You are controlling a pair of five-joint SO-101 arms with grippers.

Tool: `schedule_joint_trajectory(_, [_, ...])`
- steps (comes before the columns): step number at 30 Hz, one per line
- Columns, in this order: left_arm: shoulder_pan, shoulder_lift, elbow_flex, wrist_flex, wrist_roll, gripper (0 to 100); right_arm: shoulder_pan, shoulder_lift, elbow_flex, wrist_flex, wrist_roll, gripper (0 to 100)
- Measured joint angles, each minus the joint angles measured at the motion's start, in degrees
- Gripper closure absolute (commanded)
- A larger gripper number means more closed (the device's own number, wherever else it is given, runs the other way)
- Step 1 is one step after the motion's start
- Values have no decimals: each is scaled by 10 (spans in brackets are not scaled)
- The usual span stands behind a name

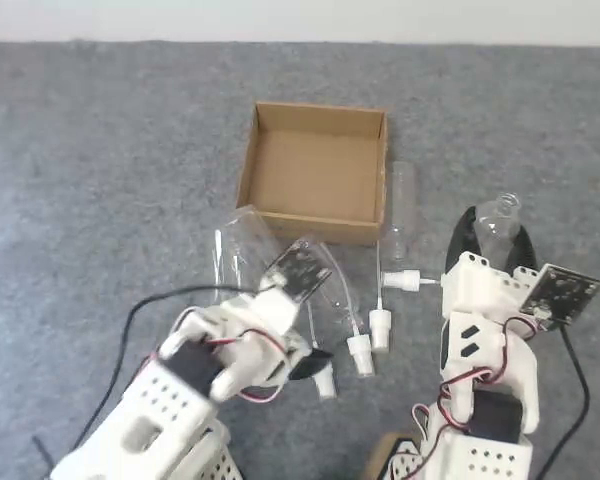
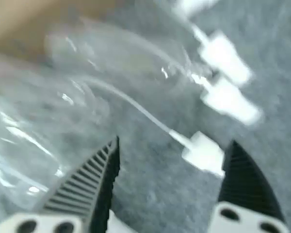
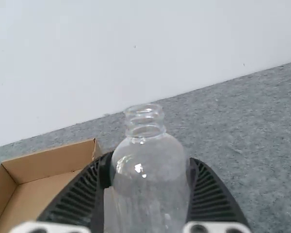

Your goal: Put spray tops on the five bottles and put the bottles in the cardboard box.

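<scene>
— What is held by the right gripper [image 3: 148,167]?

— A clear bottle [image 3: 144,121] is clamped upright between its two black fingers [image 3: 77,199], with the threaded neck open at the top. The lower part of the bottle is cut off at the picture's edge. In the high view it is seen to the right of the cardboard box [image 1: 315,170], apart from it.

— And how is the left gripper [image 2: 173,145] found?

— It is spread open low over the grey table [image 1: 100,150], and a white spray top [image 2: 203,153] lies between its fingers. Part of that top is hidden behind one finger, so contact cannot be judged. From above, most of this gripper is covered by its own arm.

— Where are the other things placed?

— Three loose spray tops [image 1: 380,325] are seen in front of the box: two side by side, and one lying sideways nearer the held bottle. Their thin tubes are hard to follow. A lying bottle [image 1: 405,205] is set just beside the box's right wall. More transparent bottles [image 1: 245,245] lie at the box's front wall, partly under the left arm. Their outlines overlap and are blurred in the left wrist view, so their number cannot be told.
</scene>
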State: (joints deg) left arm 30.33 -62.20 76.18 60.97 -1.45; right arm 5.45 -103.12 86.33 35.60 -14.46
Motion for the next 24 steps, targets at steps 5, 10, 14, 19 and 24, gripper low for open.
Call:
schedule_joint_trajectory(5, [48,157,-12,-59,85,680,0,0,0,0,0,914])
schedule_joint_trajectory(10, [45,234,-41,-69,113,681,0,0,0,0,0,914])
schedule_joint_trajectory(14, [47,264,-53,-69,113,682,0,0,0,0,0,914])
schedule_joint_trajectory(19, [45,316,-91,-54,110,747,0,0,0,0,0,914])
schedule_joint_trajectory(24, [47,432,-164,-35,94,771,0,0,0,0,0,914])
